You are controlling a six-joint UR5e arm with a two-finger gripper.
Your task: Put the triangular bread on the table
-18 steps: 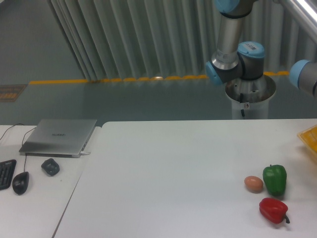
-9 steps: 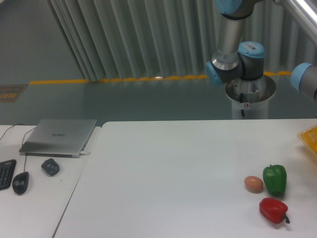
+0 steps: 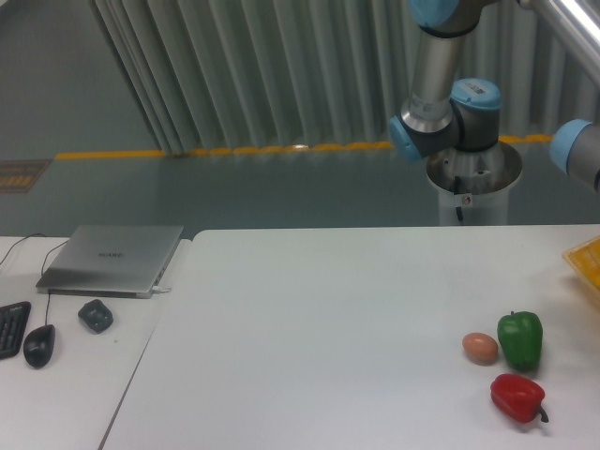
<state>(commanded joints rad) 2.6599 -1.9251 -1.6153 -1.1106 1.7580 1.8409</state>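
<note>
The white table fills the middle and right of the camera view. The triangular bread is out of view. Only the arm's base and joints show at the back right, and the arm runs off the right edge. The gripper itself is not in view.
A brown egg, a green pepper and a red pepper lie together at the table's right front. A yellow container's corner shows at the right edge. A separate desk on the left holds a laptop, a mouse and a small dark object.
The blue joint at the right edge has shifted very slightly to the right. Nothing on the table has moved.
</note>
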